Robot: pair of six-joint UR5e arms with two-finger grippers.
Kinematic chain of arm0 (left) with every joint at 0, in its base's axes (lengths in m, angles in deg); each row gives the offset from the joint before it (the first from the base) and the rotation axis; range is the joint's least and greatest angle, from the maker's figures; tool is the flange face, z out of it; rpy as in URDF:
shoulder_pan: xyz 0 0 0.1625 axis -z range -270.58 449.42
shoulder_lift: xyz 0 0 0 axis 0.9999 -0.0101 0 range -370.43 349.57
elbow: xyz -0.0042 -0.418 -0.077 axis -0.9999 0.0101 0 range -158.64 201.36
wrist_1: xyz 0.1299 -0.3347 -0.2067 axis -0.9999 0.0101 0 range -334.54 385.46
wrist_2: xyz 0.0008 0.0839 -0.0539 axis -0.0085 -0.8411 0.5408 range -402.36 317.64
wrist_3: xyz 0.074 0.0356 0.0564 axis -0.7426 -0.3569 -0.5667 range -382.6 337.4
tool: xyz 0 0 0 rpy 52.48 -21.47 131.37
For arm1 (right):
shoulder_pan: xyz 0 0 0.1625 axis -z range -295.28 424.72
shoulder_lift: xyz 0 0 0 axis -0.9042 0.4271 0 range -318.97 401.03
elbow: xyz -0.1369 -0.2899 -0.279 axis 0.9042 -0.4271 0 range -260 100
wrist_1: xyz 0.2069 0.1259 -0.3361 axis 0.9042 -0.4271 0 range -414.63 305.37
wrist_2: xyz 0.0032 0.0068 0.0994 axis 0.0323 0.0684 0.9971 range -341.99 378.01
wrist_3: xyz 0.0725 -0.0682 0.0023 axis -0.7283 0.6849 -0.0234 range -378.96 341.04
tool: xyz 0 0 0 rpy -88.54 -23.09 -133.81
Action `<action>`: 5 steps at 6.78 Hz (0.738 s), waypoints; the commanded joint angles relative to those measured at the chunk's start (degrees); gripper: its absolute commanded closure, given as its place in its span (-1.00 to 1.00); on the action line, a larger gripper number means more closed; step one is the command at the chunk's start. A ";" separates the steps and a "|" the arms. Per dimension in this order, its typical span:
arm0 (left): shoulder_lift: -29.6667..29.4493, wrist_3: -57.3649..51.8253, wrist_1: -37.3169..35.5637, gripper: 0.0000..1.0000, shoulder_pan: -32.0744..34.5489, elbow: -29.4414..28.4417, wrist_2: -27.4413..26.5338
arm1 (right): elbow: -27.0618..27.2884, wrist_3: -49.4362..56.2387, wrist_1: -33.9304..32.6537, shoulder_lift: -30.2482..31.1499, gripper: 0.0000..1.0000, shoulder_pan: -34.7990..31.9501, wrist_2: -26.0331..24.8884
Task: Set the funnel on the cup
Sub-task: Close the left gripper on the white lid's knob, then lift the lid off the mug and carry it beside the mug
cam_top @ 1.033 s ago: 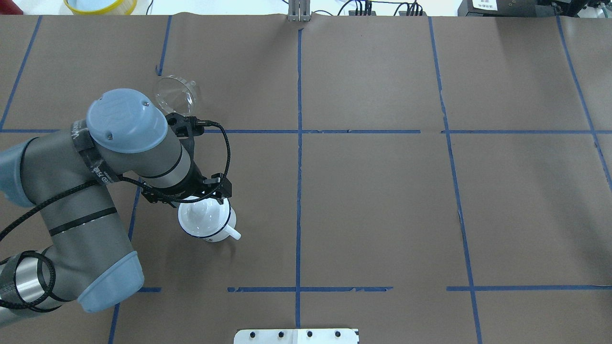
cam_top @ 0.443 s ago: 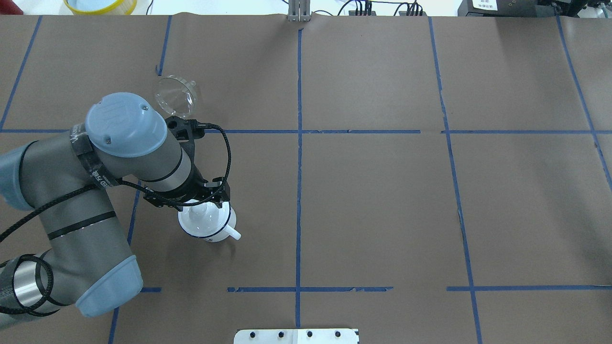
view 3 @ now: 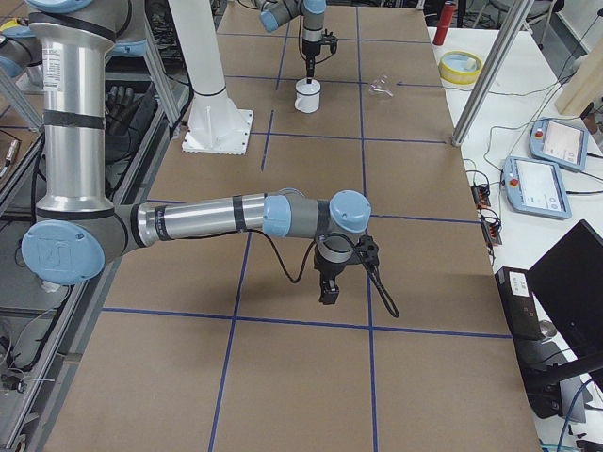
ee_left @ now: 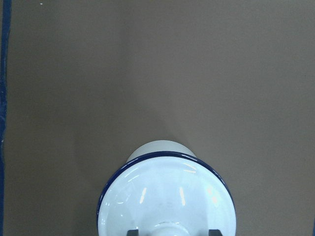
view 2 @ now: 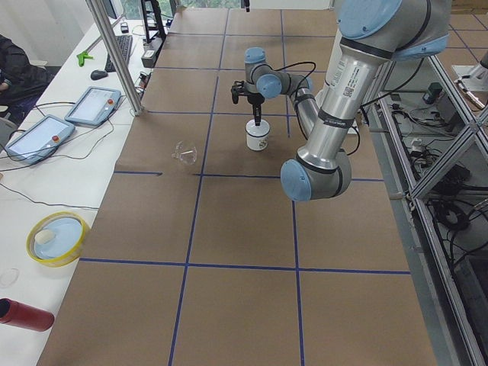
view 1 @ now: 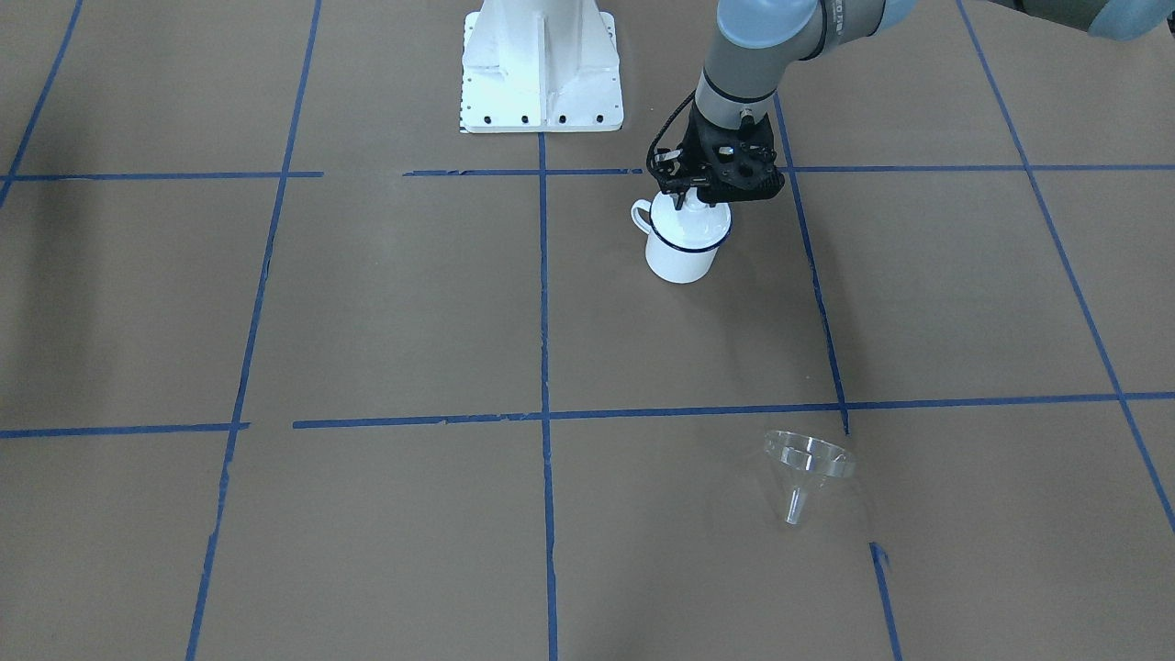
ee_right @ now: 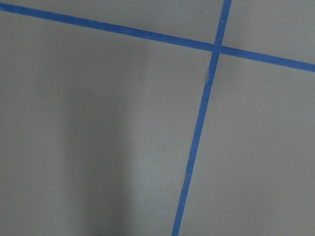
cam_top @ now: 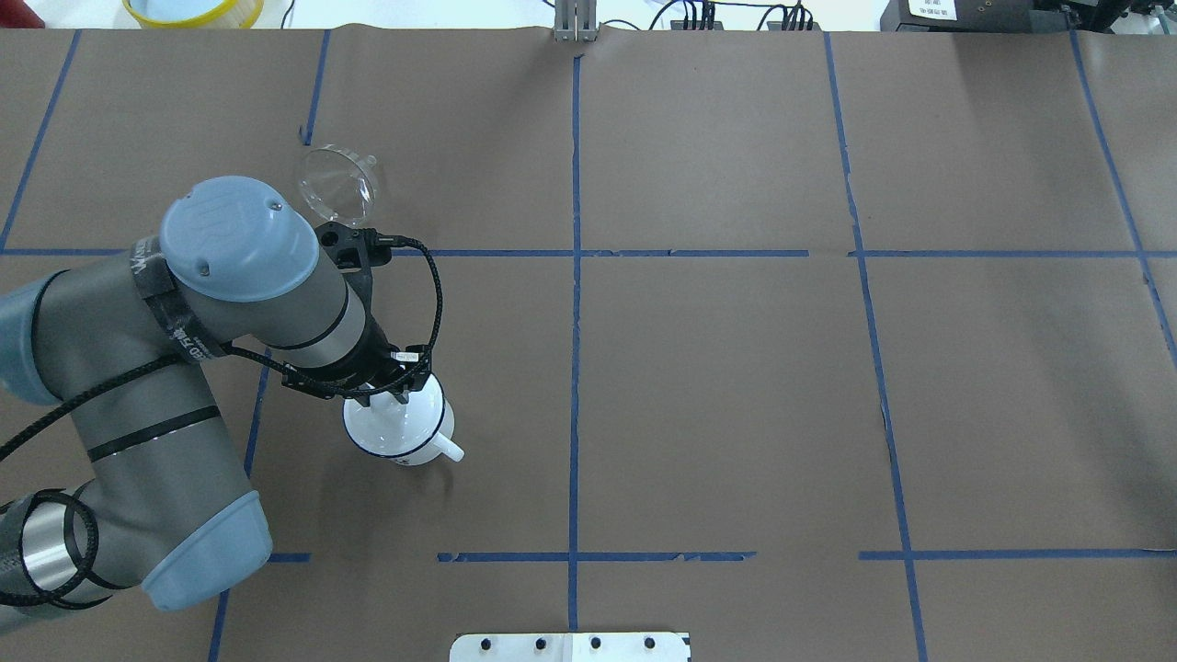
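Note:
The cup [view 1: 681, 259] is a white enamel mug with a dark blue rim, standing upright with a round white domed lid [cam_top: 391, 425] on it. My left gripper [cam_top: 391, 393] points straight down over the lid. In the left wrist view its open fingers [ee_left: 134, 231] stand on either side of the lid's knob [ee_left: 170, 229] with gaps. The clear funnel [cam_top: 338, 182] lies on its side farther out on the table, apart from the cup; it also shows in the front view [view 1: 808, 464]. My right gripper [view 3: 330, 287] hangs over bare paper; I cannot tell whether it is open or shut.
The table is brown paper with blue tape lines. The white robot base [view 1: 542, 64] stands at the near edge. A yellow-rimmed bowl [view 2: 52, 238] and a red bottle [view 2: 23, 314] sit on the side table beyond the far edge.
My left gripper has stayed in place over the lid and partly closed, and its fingers now flank the knob. The cup, lid and funnel have not moved.

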 commanded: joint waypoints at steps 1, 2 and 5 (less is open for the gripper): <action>0.53 0.00 -0.41 1.00 0.42 1.50 0.00 | 0.04 0.00 0.02 0.00 -1.00 0.00 0.00; 2.27 0.00 -0.94 1.00 0.69 4.55 0.00 | 0.04 0.00 0.02 0.00 -1.00 0.00 0.00; 2.37 -7.41 -10.17 1.00 7.61 11.61 0.09 | -0.05 0.00 0.02 0.00 -1.00 0.00 0.00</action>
